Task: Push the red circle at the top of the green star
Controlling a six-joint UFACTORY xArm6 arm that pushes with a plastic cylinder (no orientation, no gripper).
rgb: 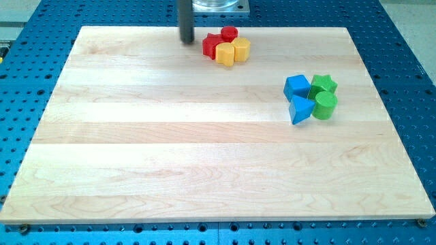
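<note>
My tip (187,41) is a bare rod holding nothing, near the board's top edge, just left of the red circle (229,33); the green star (323,84) sits well apart toward the right edge

No readable text, labels, brands or numbers anywhere: none on the wooden board (204,150), the coloured blocks, the blue perforated table (402,41) or the metal mount (218,7) at the view's top.
</note>
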